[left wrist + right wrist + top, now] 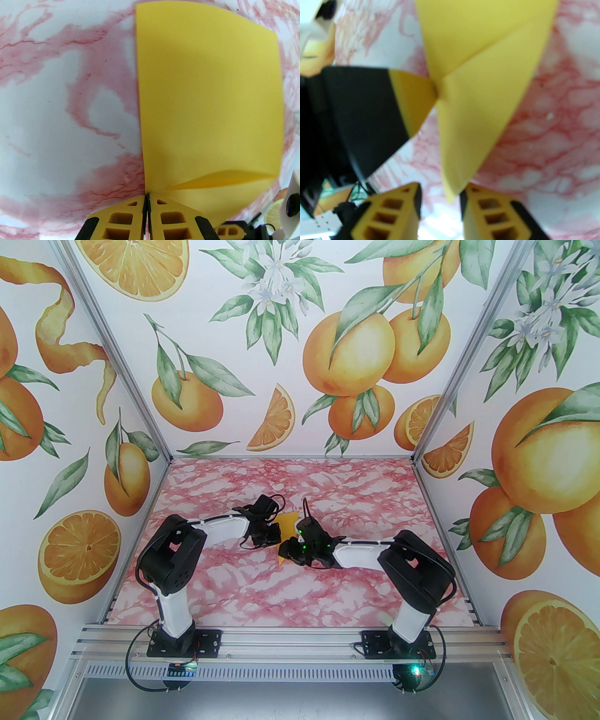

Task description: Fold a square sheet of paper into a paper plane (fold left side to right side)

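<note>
The square sheet of paper [208,93] is yellow-orange and lies doubled over on the pink marble table, its two layers gaping apart at the near right edge. My left gripper [147,199] is shut on the sheet's left edge, partway along it. The right wrist view shows that left finger [412,93] pinching the paper [482,105] from the side. My right gripper [440,191] is open, and a lifted pointed corner of the paper hangs between its fingertips without being clamped. From above, the two grippers [277,534] [285,553] meet at the paper [288,520] mid-table.
The pink marble tabletop [290,596] stretches around both arms. Walls printed with orange fruit [347,352] close in the back and both sides. An aluminium rail [290,638] carries the arm bases at the near edge.
</note>
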